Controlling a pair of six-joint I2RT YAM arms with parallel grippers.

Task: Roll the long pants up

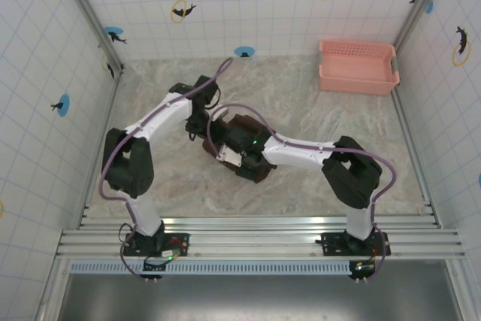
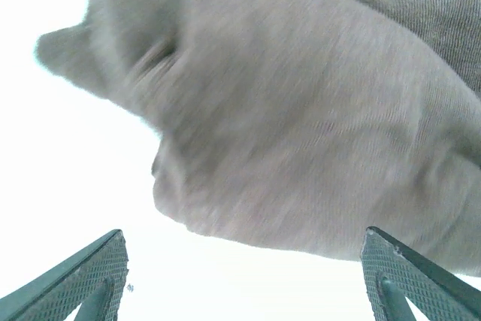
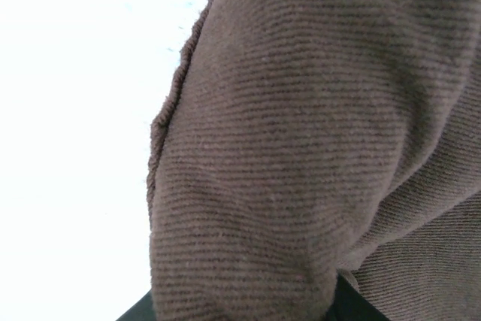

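The marble worktop [image 1: 316, 186] is stretching out between tiled walls, and both white arms are reaching in over its middle, the left arm [image 1: 154, 119] bending in from the near left and the right arm [image 1: 301, 152] from the near right. Between their wrists the long pants [image 1: 258, 173] are lying bunched in a dark brown bundle at the centre of the worktop, well apart from the pink basket [image 1: 357, 83] that is sitting in the far right corner. Up close, the left pincer [image 2: 244, 238] is standing wide open, its two ribbed fingers [image 2: 98, 268] spread to either side, with a thick fold of the cloth bulging just beyond them. The right pincer [image 3: 240, 310] is pressing right up against the brown ribbed fabric, which is covering nearly all of its fingers, so I cannot tell whether it is clamping the cloth or merely resting against it.
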